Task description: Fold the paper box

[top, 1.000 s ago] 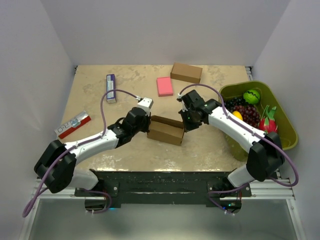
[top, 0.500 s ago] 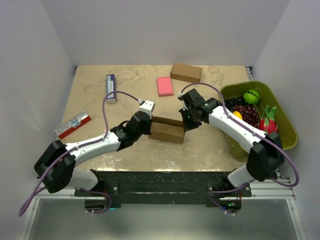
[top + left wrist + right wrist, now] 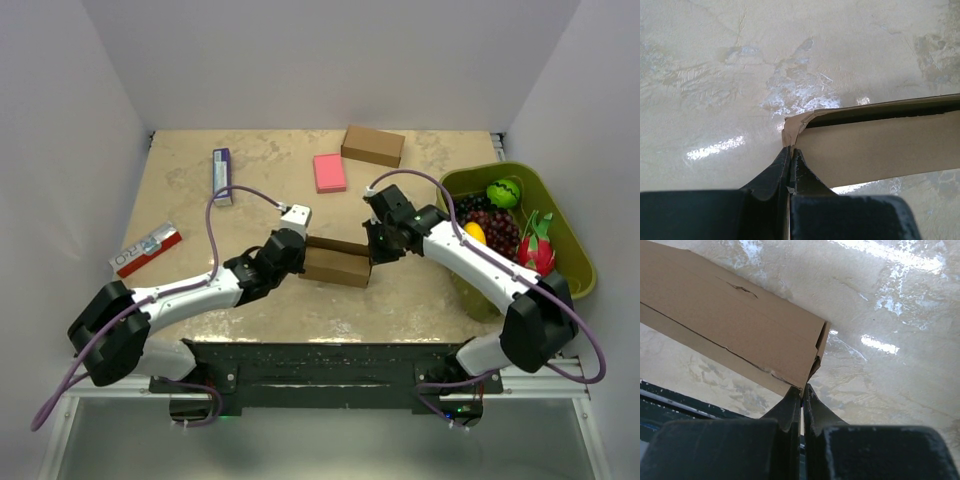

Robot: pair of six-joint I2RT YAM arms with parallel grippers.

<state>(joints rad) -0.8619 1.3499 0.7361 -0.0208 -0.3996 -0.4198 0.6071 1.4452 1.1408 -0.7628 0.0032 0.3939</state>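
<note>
1. Left gripper [image 3: 790, 152]: pressed together on a thin cardboard flap at the left end of the box [image 3: 880, 150], with a crumpled corner just above the fingertips.
2. Right gripper [image 3: 801, 390]: also pressed together, tips at the lower corner of the box's other end, apparently with a thin edge of card pinched between them.
3. Box: middle of the overhead view, held up off the table [image 3: 200, 220] between the two grippers, long side across the frame. Already roughly tube-shaped. Top seam gaping as a dark slit in the left wrist view; small tear on the broad face in the right wrist view.
4. Step in hand, as a judgement: squaring the tube and closing the ends. Best done by holding one end steady while working the other. Bend along the printed creases, not across the crumpled corner. Go gently, since thin card like this likely tears or buckles, and avoid pulling the ends apart.
5. Around: pink block [image 3: 329, 172] and second box [image 3: 372, 146] in the upper middle, well apart from the work. Purple pack [image 3: 221, 176] at upper left, red pack [image 3: 145, 249] at left. Green bin [image 3: 575, 250] of fruit at right.
6. In the way: nothing between the grippers except the box itself. Bin rim close beside the right forearm, so watch any outward swing there.
</note>
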